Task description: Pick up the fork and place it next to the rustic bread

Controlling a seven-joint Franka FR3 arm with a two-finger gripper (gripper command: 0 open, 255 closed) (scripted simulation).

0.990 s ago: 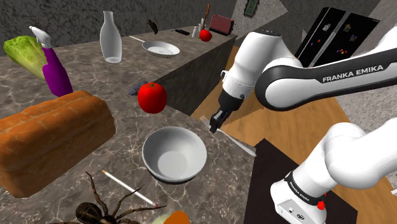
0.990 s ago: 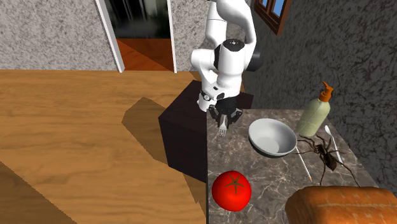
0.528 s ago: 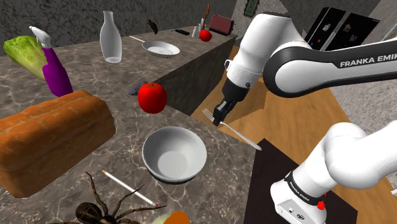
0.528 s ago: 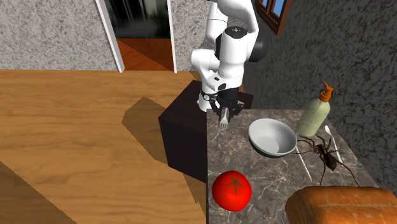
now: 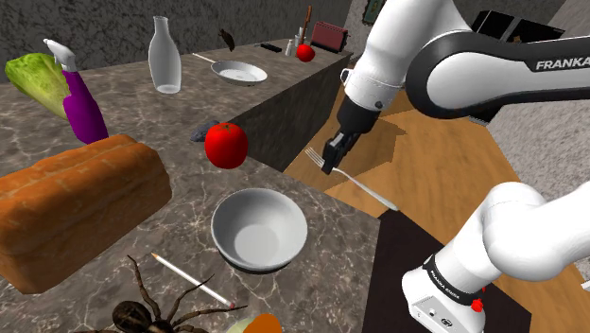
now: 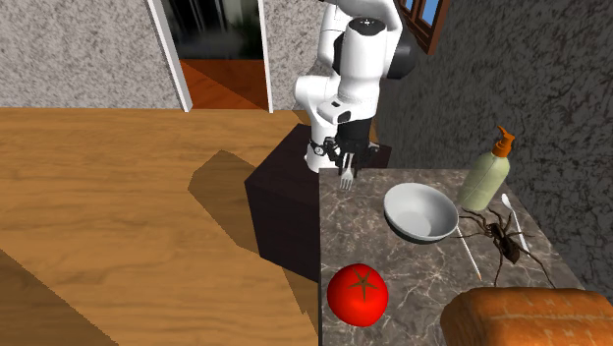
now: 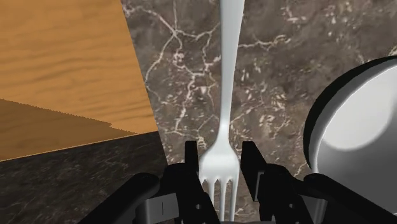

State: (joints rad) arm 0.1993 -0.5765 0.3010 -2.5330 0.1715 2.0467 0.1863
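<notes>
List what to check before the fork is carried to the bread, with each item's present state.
1. Fork clasped by the end effector: ok, fingers hold it near the tines.
2. Fork off the counter: ok, it hangs above the edge.
3. Straight path to the bread free: not ok, bowl and tomato stand between.
4. Bare counter beside the bread: ok, on the side facing the bowl.
5. Grip firm enough for the carry: cannot tell.
</notes>
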